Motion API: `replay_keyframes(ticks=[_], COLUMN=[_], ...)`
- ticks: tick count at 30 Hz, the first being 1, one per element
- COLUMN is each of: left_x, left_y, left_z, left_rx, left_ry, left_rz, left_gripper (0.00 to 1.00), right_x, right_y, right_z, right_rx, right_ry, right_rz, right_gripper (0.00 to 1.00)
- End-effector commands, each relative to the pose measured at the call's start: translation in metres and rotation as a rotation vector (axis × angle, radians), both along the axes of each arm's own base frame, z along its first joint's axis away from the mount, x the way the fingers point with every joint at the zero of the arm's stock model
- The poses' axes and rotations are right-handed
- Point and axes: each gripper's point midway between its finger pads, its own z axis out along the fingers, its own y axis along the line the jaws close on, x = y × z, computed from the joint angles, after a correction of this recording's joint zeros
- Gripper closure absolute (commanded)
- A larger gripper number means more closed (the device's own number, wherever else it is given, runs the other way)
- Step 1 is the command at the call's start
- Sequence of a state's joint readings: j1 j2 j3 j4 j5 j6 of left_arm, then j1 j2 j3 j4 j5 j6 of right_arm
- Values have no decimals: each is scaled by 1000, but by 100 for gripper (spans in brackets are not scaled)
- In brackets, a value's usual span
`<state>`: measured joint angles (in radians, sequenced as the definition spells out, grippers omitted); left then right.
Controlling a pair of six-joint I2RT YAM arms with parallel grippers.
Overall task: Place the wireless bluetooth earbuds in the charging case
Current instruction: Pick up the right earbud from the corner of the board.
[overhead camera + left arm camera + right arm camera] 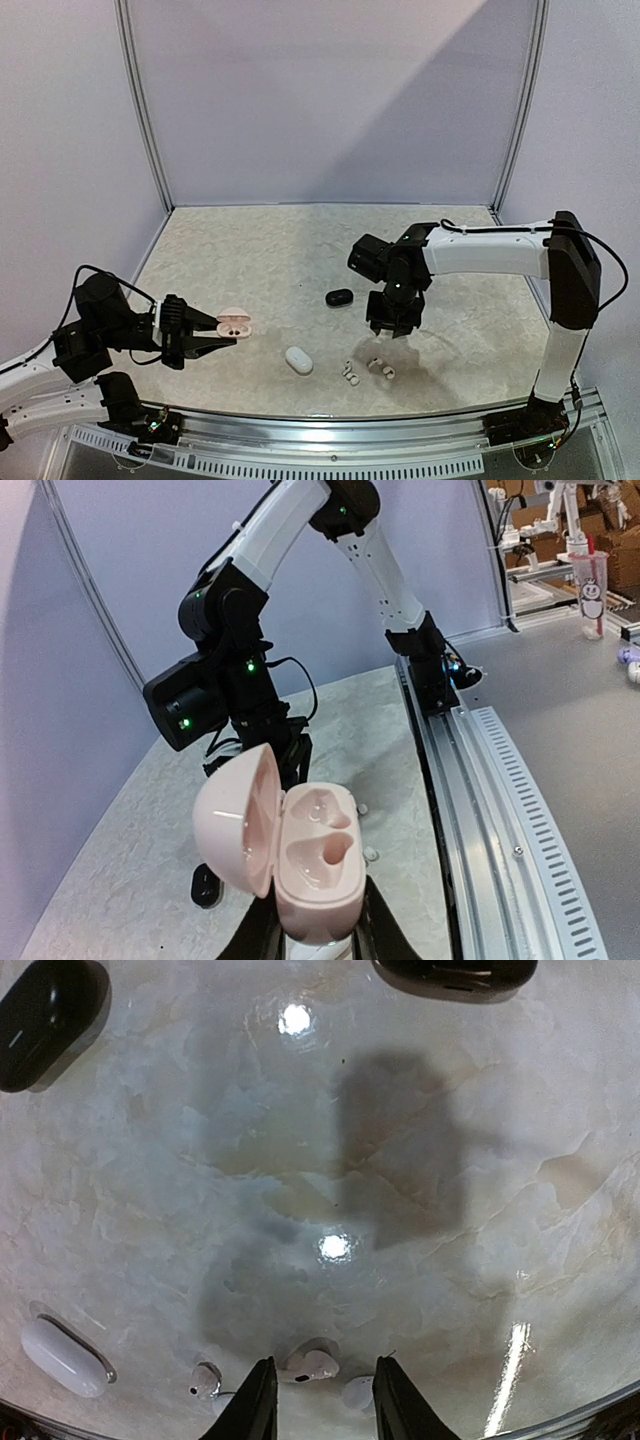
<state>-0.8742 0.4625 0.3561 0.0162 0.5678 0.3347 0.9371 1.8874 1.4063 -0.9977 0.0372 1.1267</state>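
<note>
My left gripper (215,335) is shut on the base of a pale pink charging case (315,860), held above the table with its lid (235,820) swung open to the left. Both moulded wells in it show no bud inside. Several small white earbuds (350,375) lie near the table's front edge. My right gripper (322,1395) hovers over them, open, its black fingers (255,1405) apart. One earbud (310,1365) lies on the table between the fingers, touching neither. Two more earbuds (207,1380) (357,1393) lie to either side.
A closed white case (298,360) lies left of the earbuds, and a closed black case (339,297) sits farther back, left of the right gripper. A metal rail (500,810) runs along the table's front edge. A dark shape (455,972) shows at the right wrist view's top edge.
</note>
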Motion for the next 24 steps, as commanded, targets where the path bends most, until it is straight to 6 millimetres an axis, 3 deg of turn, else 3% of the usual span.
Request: replay_keyframes(ticks=[1, 4, 10, 16, 24], left_x=[-2, -3, -4, -4, -3], left_y=[1, 1, 2, 2, 2], left_z=[-6, -6, -6, -5, -5], left_rx=[13, 13, 12, 10, 12], left_ry=[-40, -42, -44, -45, -44], left_rz=[-6, -9, -15, -15, -8], left_gripper=[100, 100, 100, 100, 100], right_x=[-12, -18, -36, -50, -49], right_y=[6, 4, -4, 0, 10], right_z=[-14, -16, -20, -21, -29], right_rx=[-12, -30, -89, -71, -36], right_ry=[42, 58, 95, 129, 131], right_rz=[-16, -14, -2, 5, 17], right_gripper=[69, 80, 84, 92, 93])
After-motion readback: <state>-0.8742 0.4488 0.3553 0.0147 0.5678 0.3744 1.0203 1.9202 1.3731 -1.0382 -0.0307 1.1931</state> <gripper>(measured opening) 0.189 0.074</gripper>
